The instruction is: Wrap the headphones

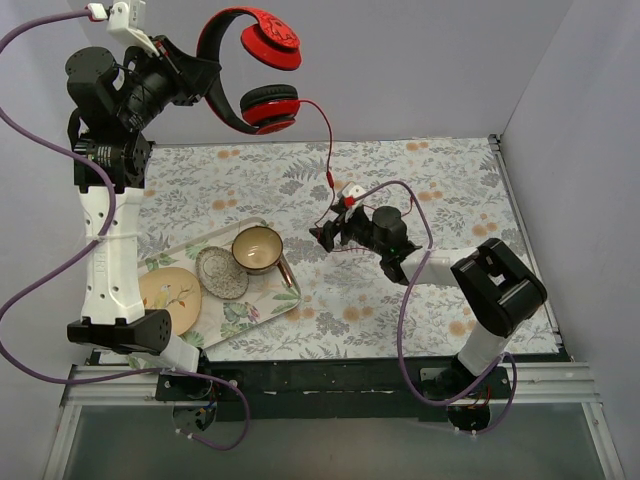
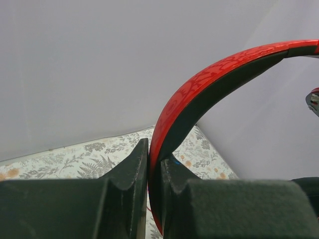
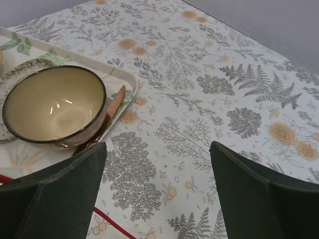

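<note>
The left hand (image 1: 200, 72) is clamped tight on the headband of the headphones (image 1: 270, 45), holding them in the air well beyond the far side of the tray (image 1: 292, 298), clear of the tabletop (image 1: 450, 200). Their thin cable (image 1: 330, 140) hangs from the lower ear cup toward the right hand (image 1: 325, 236). That hand sits low just right of the tray, fingers spread wide, gripping nothing. The tray holds a tan bowl (image 1: 257, 248) at its far corner and a speckled saucer (image 1: 221, 273) beside it. A flowered plate (image 1: 170, 297) lies at its left end, and a brown utensil (image 3: 114, 102) lies along the right rim.
</note>
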Controlling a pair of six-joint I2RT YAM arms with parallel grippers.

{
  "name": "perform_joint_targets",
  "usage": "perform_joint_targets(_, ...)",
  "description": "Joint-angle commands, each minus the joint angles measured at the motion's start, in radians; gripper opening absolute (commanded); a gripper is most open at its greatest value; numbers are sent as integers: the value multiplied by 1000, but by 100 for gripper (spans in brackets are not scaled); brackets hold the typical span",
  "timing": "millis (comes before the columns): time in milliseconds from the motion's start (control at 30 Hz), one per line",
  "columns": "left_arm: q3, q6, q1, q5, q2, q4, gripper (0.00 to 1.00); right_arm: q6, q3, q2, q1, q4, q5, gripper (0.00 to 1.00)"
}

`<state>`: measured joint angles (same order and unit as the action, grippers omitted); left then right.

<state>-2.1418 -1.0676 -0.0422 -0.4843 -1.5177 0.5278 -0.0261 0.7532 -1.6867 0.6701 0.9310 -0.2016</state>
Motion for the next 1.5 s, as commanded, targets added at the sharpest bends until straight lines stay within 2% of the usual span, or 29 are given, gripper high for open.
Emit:
perform_joint_targets(0,-9,-25,1,1,24,-9,0,78,11,-11,8,86,-30,91)
perform_joint_targets(67,-3,-20,1,0,24,-11,0,77,18,13,8,-15,108,91)
perform_joint_targets(100,0,-17,1,1,25,-11,0,72,52,25,8,-76,243,91)
perform_joint_targets(133,6,-15,1,3,27,-11,0,69,67,48,8,-213,319,91)
perform_joint_targets(167,11,-15,1,3,27,-14,0,69,78,61,8,-263,394,91)
perform_joint_targets(233,23,-12,1,3,30,-17,0,69,71,108,8,-323,601,91)
perform_joint_targets(300,28,-11,1,7,31,-18,0,43,23,151,8,-282,654,92)
perform_joint_targets(400,28,-9,1,12,27,-20,0,-9,-77,243,17,-183,608,90)
perform_joint_targets(500,26,-9,1,13,25,-22,0,-115,-135,289,100,-98,594,90)
perform_joint_targets(567,28,-8,1,16,25,-22,0,-156,-167,294,134,-48,512,91)
perform_joint_targets(600,31,-6,1,19,25,-22,0,-149,-167,291,135,-32,404,91)
perform_joint_targets(700,33,-6,1,23,27,-23,0,-109,-118,239,135,-26,251,91)
perform_joint_targets(1000,39,-15,1,13,39,-25,0,7,96,-22,135,-55,134,90)
perform_joint_targets(1067,42,-18,1,7,42,-25,0,18,129,-47,135,-67,137,83)
perform_joint_targets(1100,48,-20,1,4,42,-26,0,67,139,-68,137,-72,127,64)
perform_joint_targets(1167,52,-31,1,3,42,-26,0,83,176,-82,135,-116,117,38)
perform_joint_targets(1200,60,-35,1,1,42,-26,0,90,190,-91,135,-142,117,16)
perform_joint_targets(1233,68,-52,1,-3,40,-35,0,104,199,-90,140,-168,120,7)
perform_joint_targets(1267,77,-60,1,1,39,-38,0,106,216,-88,143,-240,129,1)
perform_joint_targets(1367,140,-81,1,55,27,-77,0,59,251,-59,189,-393,188,1)
perform_joint_targets(1400,149,-84,2,70,15,-80,0,37,261,-44,207,-517,230,1)
perform_joint_targets(1467,164,-116,2,90,-28,-83,0,-12,290,-31,262,-659,273,1)
